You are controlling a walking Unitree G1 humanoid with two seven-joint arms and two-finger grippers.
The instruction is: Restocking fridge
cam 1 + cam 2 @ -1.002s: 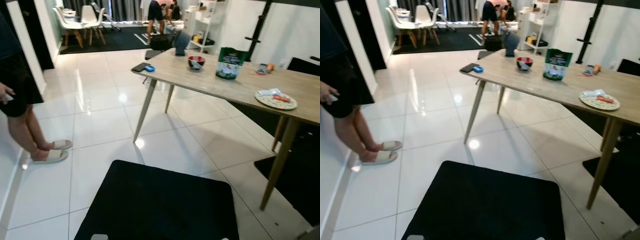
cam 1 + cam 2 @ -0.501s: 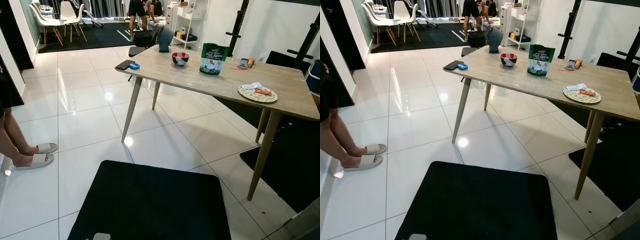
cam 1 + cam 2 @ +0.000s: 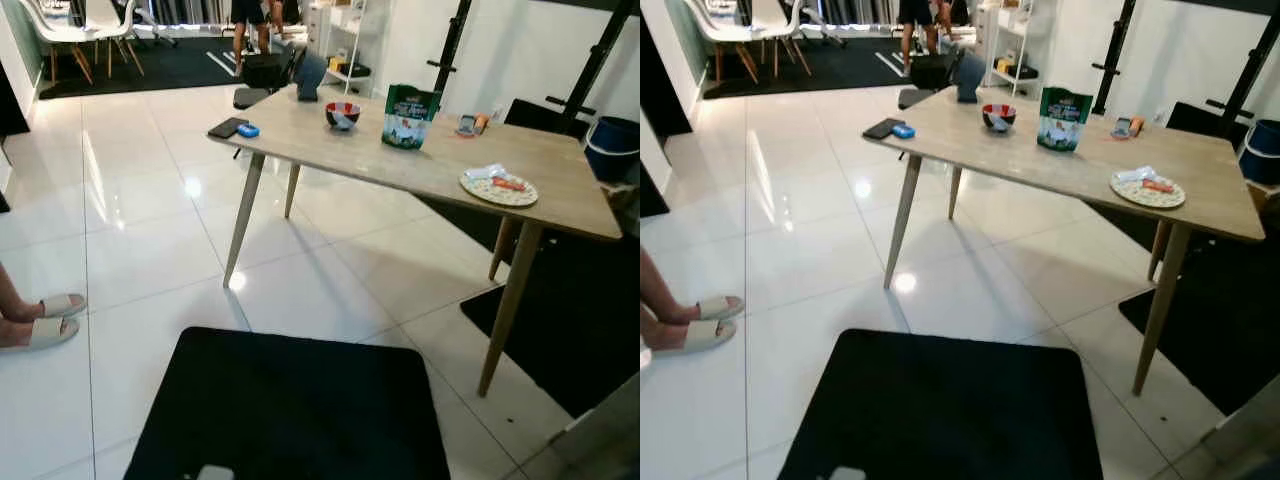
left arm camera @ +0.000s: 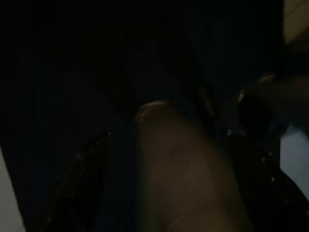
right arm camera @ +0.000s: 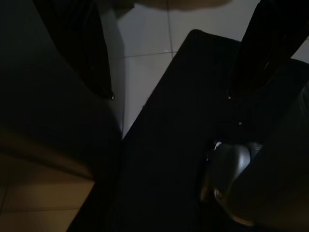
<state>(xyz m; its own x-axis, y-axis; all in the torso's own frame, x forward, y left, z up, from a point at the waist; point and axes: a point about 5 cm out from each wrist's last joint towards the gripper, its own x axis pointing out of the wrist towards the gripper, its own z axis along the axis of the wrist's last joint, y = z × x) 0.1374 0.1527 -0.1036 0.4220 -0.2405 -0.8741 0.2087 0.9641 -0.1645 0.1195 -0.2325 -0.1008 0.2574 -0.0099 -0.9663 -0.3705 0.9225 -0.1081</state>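
Wood-grain surface (image 3: 440, 170) carries a green snack pouch (image 3: 405, 117) awaiting restocking — right tool (image 5: 169, 92) hangs idle, fingers spread, empty.

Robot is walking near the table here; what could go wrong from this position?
The table's near corner leg stands close on the robot's right, so a turn could clip it. The black mat lies right underfoot on glossy tile and might slip or catch a foot. A person's sandalled feet stand close on the left.
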